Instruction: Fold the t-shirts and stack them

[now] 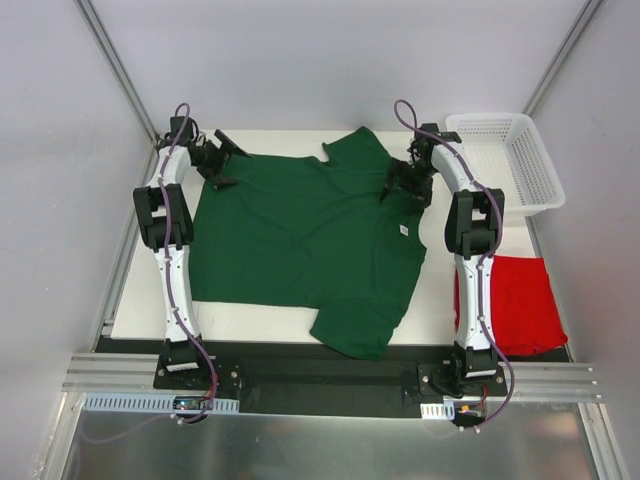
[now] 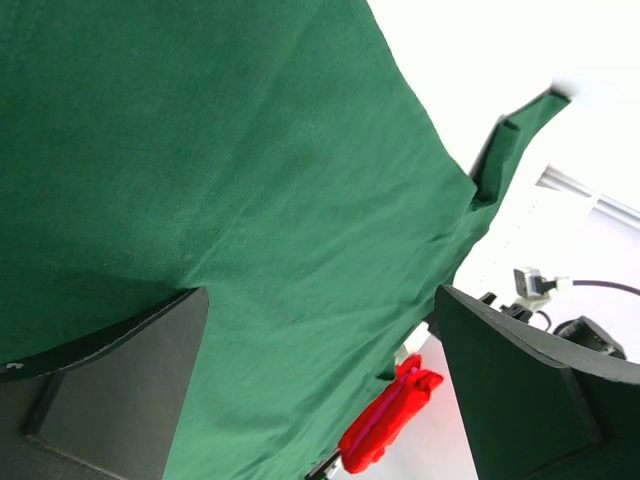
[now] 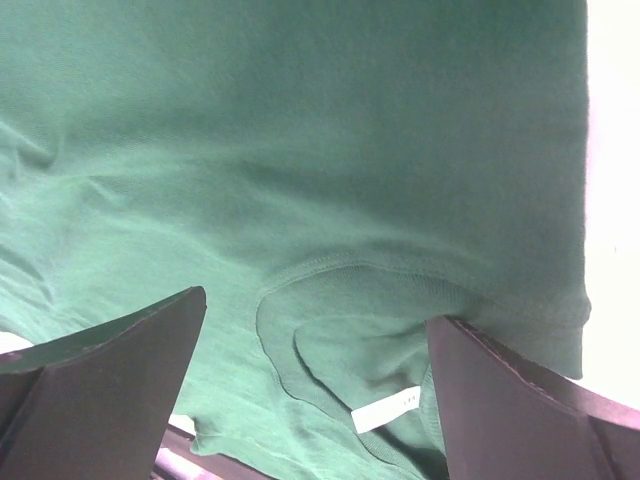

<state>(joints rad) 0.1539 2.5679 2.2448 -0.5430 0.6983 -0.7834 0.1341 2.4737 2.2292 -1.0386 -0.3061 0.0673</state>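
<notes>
Cotton lies limp: the green t-shirt (image 1: 300,230) is spread flat on the table (image 1: 437,295), its collar (image 3: 340,300) under your right gripper (image 1: 402,190), which hovers wide apart and empty. Your left gripper (image 1: 228,166) gapes empty over the far hem corner. Expect light, floppy cloth, so pinch seams and edges, not the middle.

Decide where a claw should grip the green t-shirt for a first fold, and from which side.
Probably the far sleeve of the green t-shirt, from above at its far edge. The shirt lies flat, so only edges can be pinched; this sleeve juts out near the open right claw.
</notes>
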